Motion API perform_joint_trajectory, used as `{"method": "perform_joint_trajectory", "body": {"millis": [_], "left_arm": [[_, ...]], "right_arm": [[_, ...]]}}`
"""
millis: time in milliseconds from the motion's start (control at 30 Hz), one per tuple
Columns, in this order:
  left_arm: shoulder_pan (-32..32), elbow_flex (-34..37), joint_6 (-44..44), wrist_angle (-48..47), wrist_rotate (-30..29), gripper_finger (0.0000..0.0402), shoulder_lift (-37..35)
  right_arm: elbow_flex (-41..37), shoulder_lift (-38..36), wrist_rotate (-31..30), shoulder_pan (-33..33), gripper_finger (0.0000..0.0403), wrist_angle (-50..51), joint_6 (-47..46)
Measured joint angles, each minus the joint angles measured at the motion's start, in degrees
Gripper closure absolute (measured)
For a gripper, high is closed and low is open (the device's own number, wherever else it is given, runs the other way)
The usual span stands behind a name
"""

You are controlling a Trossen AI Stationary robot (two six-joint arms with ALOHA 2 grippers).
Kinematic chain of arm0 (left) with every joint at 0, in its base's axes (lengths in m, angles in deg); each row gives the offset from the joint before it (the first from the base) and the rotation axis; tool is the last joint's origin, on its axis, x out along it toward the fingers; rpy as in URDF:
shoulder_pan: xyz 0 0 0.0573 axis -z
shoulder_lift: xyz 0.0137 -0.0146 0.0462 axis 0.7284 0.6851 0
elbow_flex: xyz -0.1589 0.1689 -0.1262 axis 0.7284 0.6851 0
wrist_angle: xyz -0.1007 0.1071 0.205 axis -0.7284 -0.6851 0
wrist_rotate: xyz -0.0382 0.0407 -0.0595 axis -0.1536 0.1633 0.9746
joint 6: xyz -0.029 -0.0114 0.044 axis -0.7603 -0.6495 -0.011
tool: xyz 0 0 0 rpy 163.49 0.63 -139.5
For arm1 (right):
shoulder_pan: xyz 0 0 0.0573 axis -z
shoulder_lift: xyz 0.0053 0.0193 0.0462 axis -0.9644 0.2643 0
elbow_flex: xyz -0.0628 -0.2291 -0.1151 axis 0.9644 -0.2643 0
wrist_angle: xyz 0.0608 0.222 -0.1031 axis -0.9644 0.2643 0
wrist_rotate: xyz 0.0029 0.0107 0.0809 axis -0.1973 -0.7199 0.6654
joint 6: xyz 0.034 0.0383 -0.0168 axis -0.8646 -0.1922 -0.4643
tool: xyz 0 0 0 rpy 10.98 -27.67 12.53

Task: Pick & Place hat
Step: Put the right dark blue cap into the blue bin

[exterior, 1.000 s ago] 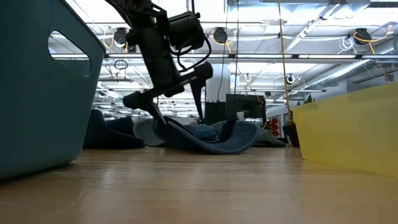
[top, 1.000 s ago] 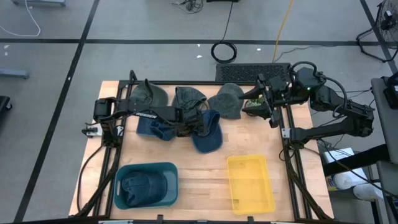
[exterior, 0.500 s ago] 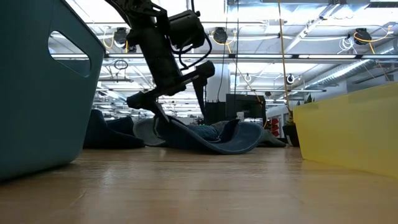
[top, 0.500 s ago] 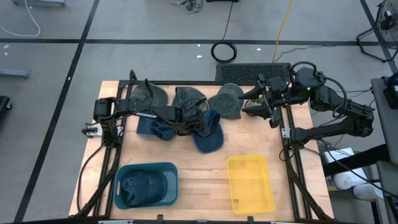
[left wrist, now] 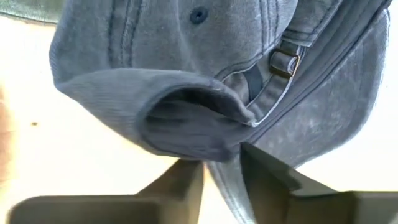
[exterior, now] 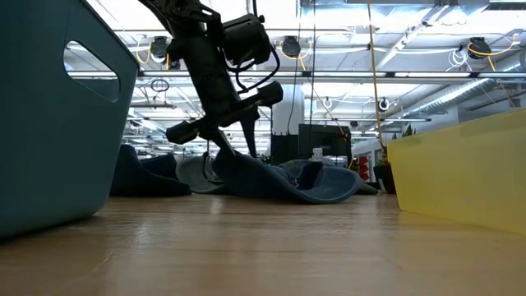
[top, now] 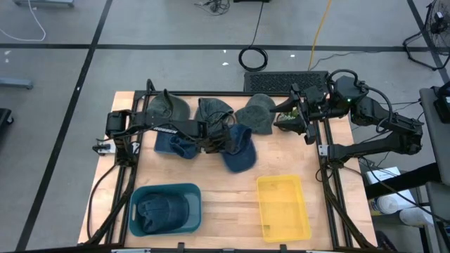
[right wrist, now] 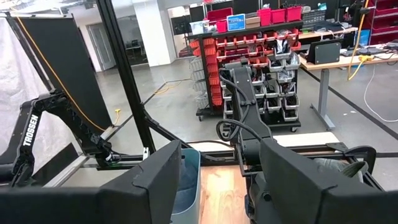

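- A wooden desk (top: pixel 218 193) carries everything, framed by black rails.
- A grey floor (top: pixel 176 28) crossed by dark lines lies around it.
- A coiled black cable (top: pixel 254 58) lies on the floor beyond the far edge.
- A yellow cord (top: pixel 320 31) runs across the floor, far right.
- Shelving with red bins (right wrist: pixel 249 37) stands in the room behind.

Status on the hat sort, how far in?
Done: one dark hat lies in the teal bin. In hand: the left end effector is closing on the blue cap mid-table, the fingers not yet shut on the fabric; it is not yet lifted clear. Left: that cap, three more hats along the table's far edge, and a blue one beside the arm. The yellow bin is empty. The right end effector waits, open, at the far right.
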Motion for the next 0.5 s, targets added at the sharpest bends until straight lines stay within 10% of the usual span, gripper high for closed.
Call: {"method": "perform_joint_trajectory", "body": {"millis": [200, 500], "left_arm": [[-0.01, -0.02, 1.87, 0.05, 0.99, 0.0382, 0.00], [-0.28, -0.02, 3.53, -0.18, 4.31, 0.0389, -0.01]], "right_arm": [[0.00, 0.00, -0.04, 0.00, 0.0197, 0.02, -0.19], [0.00, 0.00, -0.07, 0.00, 0.0196, 0.00, -0.52]]}}
